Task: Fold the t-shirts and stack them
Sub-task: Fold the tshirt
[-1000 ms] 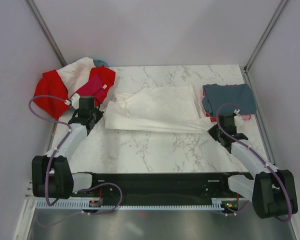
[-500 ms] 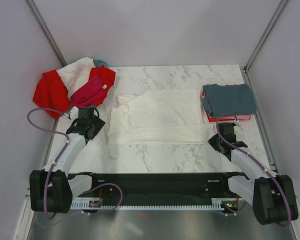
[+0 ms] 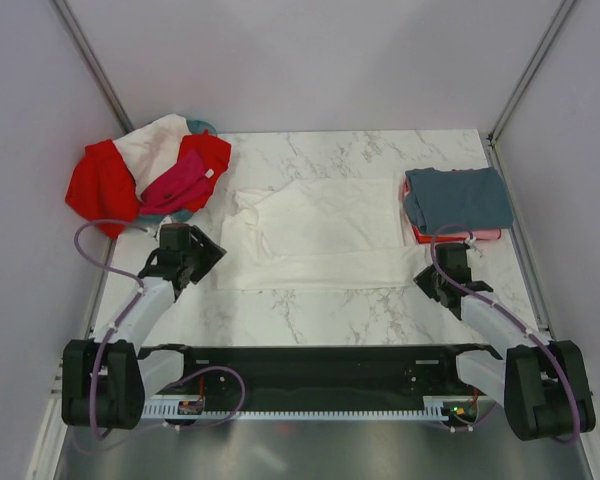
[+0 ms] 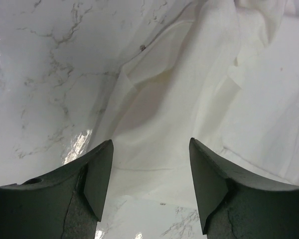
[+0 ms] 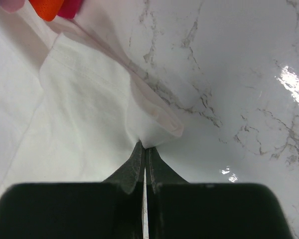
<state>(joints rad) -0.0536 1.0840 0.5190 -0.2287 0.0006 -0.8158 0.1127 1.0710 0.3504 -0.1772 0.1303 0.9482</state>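
Left gripper: now gaping wide, releasing the white t-shirt.
Right gripper: still pinching its corner.
Fold: settling flat.

White t-shirt flatter (left gripper off)

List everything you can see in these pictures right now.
flat shirt: one, white, spread at table centre
red shirt: one, red, heaped far left
piled white shirt: one, white, same heap
magenta shirt: one, magenta, atop heap
cloth: one, teal, mostly hidden under heap
grey shirt: one, slate grey-blue, folded, right side
pink shirt: one, coral pink, under grey shirt
table: one, white marble
left gripper: dark, open by flat shirt's near left corner
right gripper: dark, shut on flat shirt's near right corner
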